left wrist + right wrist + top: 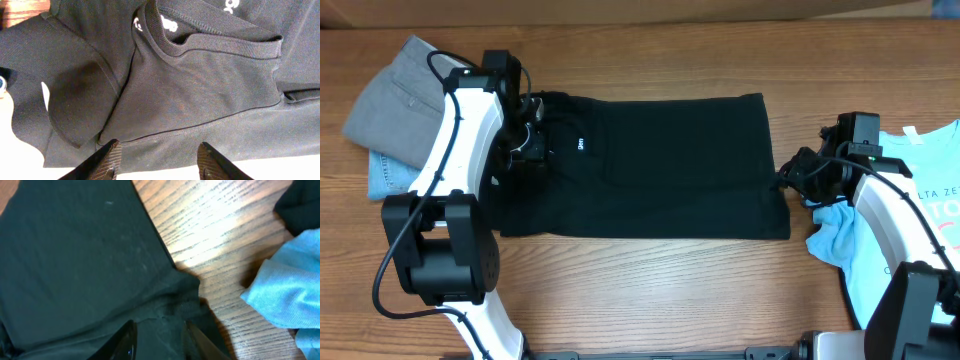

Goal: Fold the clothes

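Overhead, the black T-shirt [660, 165] lies flat on the worktop [650, 290], left pincer [157, 160] spread at its collar [220, 42], right pincer [160, 340] parted on the hem [175, 300], grip unclear: snagged cloth could drag it askew.

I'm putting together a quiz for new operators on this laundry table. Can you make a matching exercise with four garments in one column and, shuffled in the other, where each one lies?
Garments:
1. black T-shirt
2. grey garment
3. light blue T-shirt
4. blue denim garment

Places:
a. at the right edge of the table
b. spread flat in the middle
c. far left corner, on top of another garment
d. left side, partly under another garment

Pairs: 1-b, 2-c, 3-a, 4-d.
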Robot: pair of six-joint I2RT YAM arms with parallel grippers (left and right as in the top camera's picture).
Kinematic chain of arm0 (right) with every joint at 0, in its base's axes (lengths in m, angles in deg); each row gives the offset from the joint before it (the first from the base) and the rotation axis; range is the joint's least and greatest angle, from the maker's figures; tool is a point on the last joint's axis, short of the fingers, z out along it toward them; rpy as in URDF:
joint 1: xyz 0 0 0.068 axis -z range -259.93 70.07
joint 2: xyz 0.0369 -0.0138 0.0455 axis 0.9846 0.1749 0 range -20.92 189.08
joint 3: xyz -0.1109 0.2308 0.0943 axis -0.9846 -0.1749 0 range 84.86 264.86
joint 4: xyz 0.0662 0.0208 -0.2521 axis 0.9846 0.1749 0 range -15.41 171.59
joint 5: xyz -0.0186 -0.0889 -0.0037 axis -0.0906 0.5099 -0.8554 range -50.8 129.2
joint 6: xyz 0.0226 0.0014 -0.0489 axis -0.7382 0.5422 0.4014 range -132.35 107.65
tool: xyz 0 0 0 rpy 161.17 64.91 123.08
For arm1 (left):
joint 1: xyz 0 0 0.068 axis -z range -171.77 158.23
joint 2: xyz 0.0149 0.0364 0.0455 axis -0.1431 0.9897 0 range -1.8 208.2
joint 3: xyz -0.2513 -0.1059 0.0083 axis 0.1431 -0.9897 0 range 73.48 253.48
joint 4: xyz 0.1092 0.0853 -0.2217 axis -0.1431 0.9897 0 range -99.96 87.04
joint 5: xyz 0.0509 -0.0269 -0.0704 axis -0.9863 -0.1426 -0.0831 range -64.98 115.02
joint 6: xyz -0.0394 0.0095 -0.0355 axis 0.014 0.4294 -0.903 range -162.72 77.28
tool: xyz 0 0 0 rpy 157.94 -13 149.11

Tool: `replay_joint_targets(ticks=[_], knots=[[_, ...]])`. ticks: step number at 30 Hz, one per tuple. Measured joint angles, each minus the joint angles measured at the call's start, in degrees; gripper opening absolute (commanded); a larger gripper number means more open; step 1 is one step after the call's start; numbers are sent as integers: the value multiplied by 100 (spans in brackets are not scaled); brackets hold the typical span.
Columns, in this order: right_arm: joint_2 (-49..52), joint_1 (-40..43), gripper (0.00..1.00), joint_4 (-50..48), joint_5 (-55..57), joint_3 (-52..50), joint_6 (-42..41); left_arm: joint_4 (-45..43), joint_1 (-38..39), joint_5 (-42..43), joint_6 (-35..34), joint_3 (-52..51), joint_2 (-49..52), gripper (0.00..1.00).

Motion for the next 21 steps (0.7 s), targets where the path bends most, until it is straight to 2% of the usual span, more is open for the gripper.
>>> replay_joint_targets(ticks=[4, 6, 8, 10, 12, 15, 21], knots=[[2, 2, 43, 125, -96, 59, 192, 120, 0, -2, 11, 26, 0, 50], [2, 0, 45, 428, -103, 291, 284, 278, 0, -2, 15, 162, 9, 56], [13, 2, 47, 763, -122, 750, 328, 323, 0, -2, 39, 435, 20, 62], [20, 0, 49, 981, -142, 1344, 372, 269, 0, 4, 57, 817, 22, 61], [20, 2, 51, 1161, -168, 2033, 407, 125, 0, 50, 94, 1202, 22, 63], [15, 0, 52, 1274, -190, 2822, 431, -262, 0, 144, 157, 1631, 22, 72], [-9, 2, 55, 1036, -225, 3272, 380, -1064, 0, 551, 160, 1775, 48, 69]])
